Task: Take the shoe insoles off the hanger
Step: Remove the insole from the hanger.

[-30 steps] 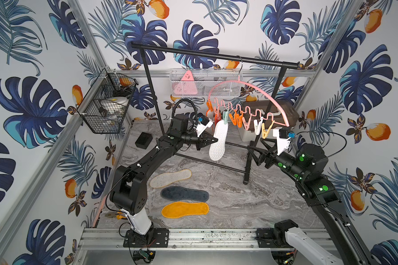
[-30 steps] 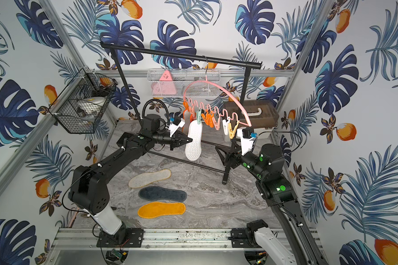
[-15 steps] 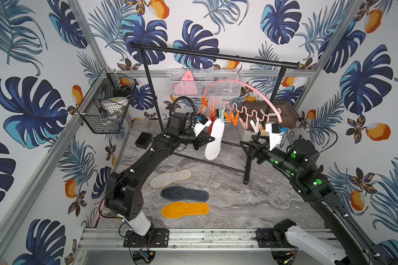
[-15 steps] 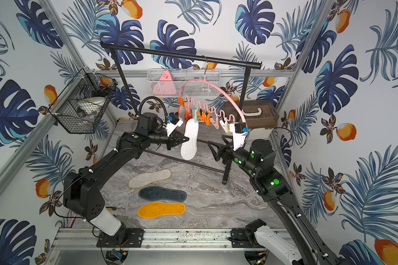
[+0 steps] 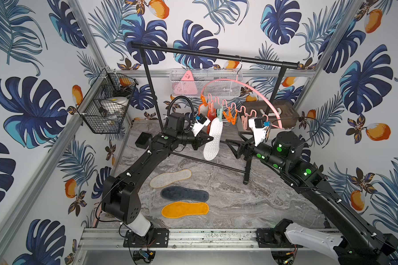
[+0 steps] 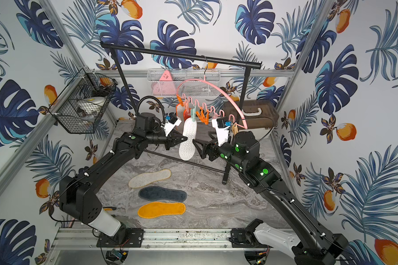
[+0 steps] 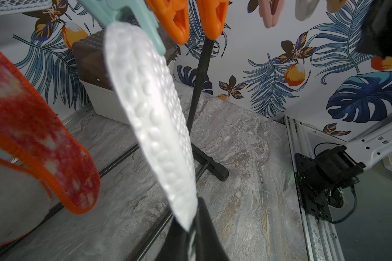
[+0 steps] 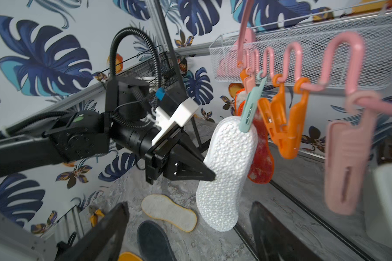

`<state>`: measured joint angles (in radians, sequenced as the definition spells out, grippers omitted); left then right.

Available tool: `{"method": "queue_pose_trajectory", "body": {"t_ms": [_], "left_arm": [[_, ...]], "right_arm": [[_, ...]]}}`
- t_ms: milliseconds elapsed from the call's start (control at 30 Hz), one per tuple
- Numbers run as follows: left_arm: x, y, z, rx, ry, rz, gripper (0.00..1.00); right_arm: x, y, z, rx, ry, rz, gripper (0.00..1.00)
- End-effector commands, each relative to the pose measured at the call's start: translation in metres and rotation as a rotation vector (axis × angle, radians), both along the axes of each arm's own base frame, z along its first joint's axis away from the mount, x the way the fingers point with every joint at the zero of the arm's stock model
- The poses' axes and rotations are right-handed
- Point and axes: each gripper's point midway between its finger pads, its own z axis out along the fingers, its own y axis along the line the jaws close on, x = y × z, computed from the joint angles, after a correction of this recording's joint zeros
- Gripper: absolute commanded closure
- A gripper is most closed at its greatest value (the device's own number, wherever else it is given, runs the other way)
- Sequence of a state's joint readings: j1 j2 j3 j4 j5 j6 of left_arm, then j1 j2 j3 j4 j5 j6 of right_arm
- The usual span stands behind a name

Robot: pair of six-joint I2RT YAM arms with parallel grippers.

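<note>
- Motion on the right: right gripper (image 5: 232, 148) has swung in from the hanger's (image 5: 230, 79) far end, jaws wide apart, now just beside the pale insole (image 8: 226, 171).
- Left gripper (image 8: 213, 177) stays clamped on that insole's edge.
- The mint clip (image 8: 250, 108) holds it up; unclipping looks next.
- Three insoles lie on the worktop (image 5: 239, 202).
- Writing: none readable.

Red insoles (image 5: 209, 114) half-hidden behind pale insole (image 5: 213, 140) (both top views).

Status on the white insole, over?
Left hand shut on the white insole, at its edge. Right hand open, close beside it. Mint clip holds its top; red-orange insole hangs just behind.
</note>
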<state>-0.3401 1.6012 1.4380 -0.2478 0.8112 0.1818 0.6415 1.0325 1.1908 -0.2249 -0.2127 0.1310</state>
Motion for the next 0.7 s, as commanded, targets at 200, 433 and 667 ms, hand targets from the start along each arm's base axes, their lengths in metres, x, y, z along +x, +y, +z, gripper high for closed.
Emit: {"method": "queue_pose_trajectory", "body": {"t_ms": [200, 433, 667], "left_arm": [[0.009, -0.004, 0.005, -0.010, -0.020, -0.005, 0.89], [0.016, -0.007, -0.004, -0.005, -0.026, -0.016, 0.88], [0.036, -0.015, -0.017, -0.006, -0.020, -0.019, 0.87]], "right_arm": [[-0.016, -0.013, -0.058, -0.103, -0.090, 0.014, 0.10], [-0.006, -0.024, -0.091, -0.165, -0.052, -0.004, 0.10], [0.020, -0.059, -0.110, -0.028, 0.030, -0.046, 0.10]]}}
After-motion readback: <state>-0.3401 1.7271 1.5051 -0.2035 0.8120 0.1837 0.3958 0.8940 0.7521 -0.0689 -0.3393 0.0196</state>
